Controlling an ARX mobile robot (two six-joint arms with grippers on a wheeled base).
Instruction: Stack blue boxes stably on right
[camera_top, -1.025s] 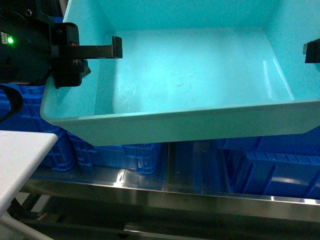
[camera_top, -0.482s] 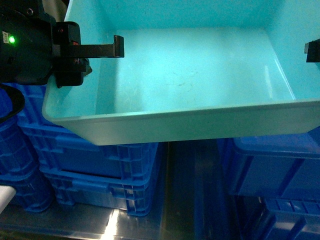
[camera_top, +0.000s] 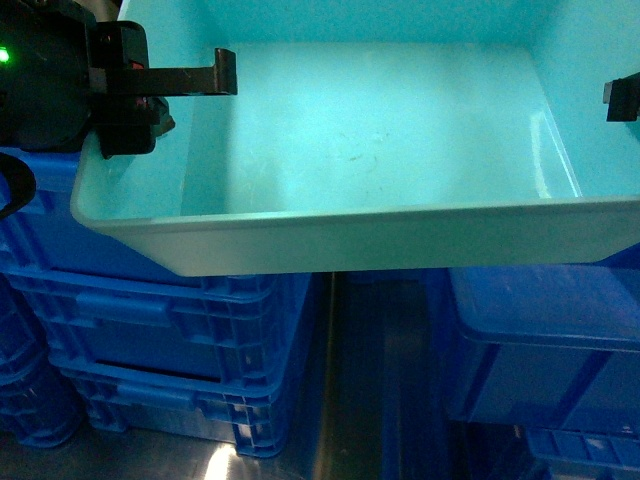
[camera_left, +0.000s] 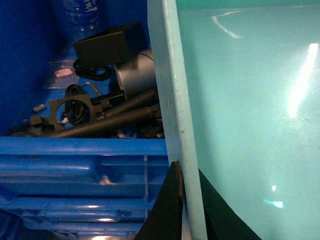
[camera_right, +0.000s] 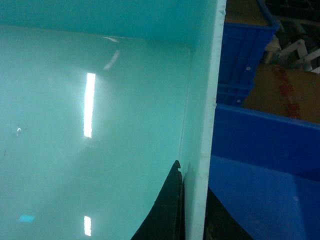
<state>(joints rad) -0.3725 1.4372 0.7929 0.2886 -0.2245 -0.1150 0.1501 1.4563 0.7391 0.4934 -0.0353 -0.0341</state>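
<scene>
- Above the dark blue ribbed plastic crates (camera_top: 180, 350), I see the pale turquoise shallow rectangular plastic tub (camera_top: 380, 150) held up between both arms.
- My left gripper (camera_left: 186, 200) pinches the tub's left wall, one finger on each side of the rim.
- My right gripper (camera_right: 192, 200) clamps the right wall likewise.
- Black metal parts (camera_left: 95, 110) lie in the crate left of the tub.

A dim, glossy grey surface (camera_top: 375, 400) carries dark blue ribbed crates; a stack of crates (camera_top: 170, 350) stands left of its bare middle strip; another blue crate (camera_top: 545, 350) stands right of that strip.
</scene>
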